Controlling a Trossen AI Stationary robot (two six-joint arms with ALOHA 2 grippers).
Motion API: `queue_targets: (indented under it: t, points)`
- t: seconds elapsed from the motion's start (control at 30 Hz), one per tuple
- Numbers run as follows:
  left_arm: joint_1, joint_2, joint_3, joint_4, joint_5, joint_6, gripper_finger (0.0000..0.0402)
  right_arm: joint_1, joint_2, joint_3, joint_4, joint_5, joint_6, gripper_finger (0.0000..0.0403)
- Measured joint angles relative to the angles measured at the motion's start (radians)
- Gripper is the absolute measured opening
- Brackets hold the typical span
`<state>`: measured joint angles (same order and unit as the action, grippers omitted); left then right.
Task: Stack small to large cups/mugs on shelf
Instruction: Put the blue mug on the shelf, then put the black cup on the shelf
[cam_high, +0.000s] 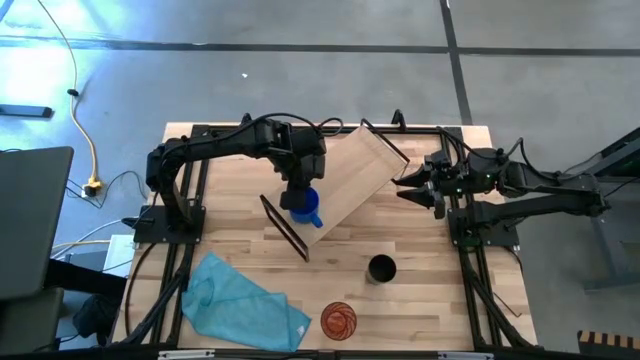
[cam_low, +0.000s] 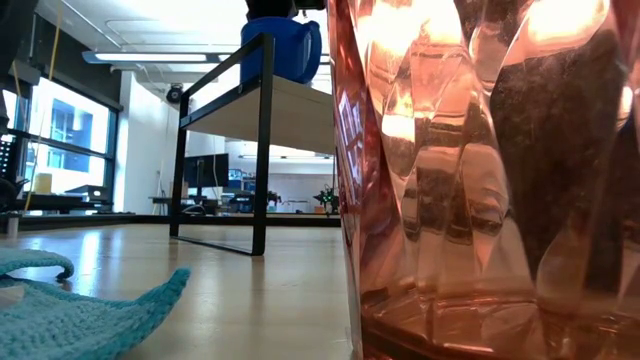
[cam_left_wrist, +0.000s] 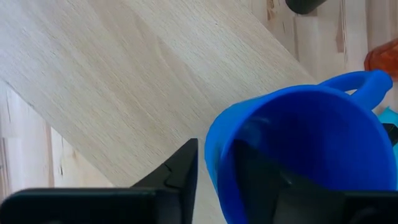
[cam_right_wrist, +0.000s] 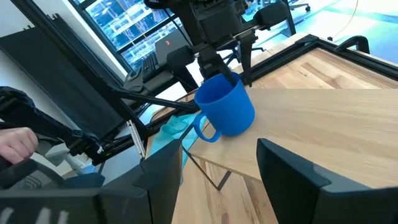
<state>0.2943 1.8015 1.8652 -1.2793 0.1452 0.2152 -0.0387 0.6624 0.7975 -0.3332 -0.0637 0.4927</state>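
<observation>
Left gripper (cam_high: 301, 196) pinching the rim of the one short blue mug with a handle (cam_high: 306, 206), one finger inside the wall, one outside (cam_left_wrist: 177, 174), near the 7 o'clock end of the shelf top. Mug base resting on or just above the board; cannot tell which. Handle turned toward 4 o'clock in the high view.

One shelf: a long rectangular light-wood board (cam_high: 345, 180) with thin black metal frames at both ends, lying diagonally from 1 o'clock to 7 o'clock across the middle of the slatted wooden tabletop (cam_high: 430, 290).

Right gripper (cam_high: 418, 185) fingers spread apart, holding nothing, hovering at 3 o'clock from the shelf, beside its far end, pointed toward the board.

Three vessels counted:
- one blue mug, at the shelf in the left gripper
- one black cylindrical cup (cam_high: 381, 269), upright on the tabletop at 5 o'clock from the shelf, well apart from it
- one translucent orange ribbed tumbler (cam_high: 338, 320), upright at the table's 6 o'clock edge, filling the right half of the low view (cam_low: 480, 180)

One crumpled teal cloth (cam_high: 240, 305) at 7 o'clock on the table, just beside the tumbler

One person's hand (cam_right_wrist: 15, 144) showing in the room beyond the table in the right wrist view
</observation>
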Motion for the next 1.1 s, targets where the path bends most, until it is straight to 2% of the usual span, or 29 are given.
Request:
queue_targets:
  t: [0.27, 0.5, 0.67, 0.97, 1.1]
  points:
    - [0.000, 0.000, 0.000, 0.000, 0.000, -0.011, 0.0143, 0.000, 0.000, 0.000, 0.000, 0.000, 0.000, 0.0199]
    - [0.000, 0.000, 0.020, -0.026, 0.000, -0.014, 0.0154, 0.000, 0.000, 0.000, 0.000, 0.000, 0.000, 0.0199]
    - [0.000, -0.001, 0.141, -0.076, 0.000, -0.014, 0.0155, 0.000, 0.000, 0.000, 0.000, 0.000, 0.000, 0.0199]
    - [0.000, -0.002, 0.486, -0.203, -0.019, -0.017, 0.0156, 0.000, 0.000, 0.000, -0.009, 0.000, 0.005, 0.0199]
    - [0.004, -0.092, 0.439, -0.154, -0.026, -0.028, 0.0156, 0.000, 0.000, 0.000, -0.081, -0.054, 0.069, 0.0199]
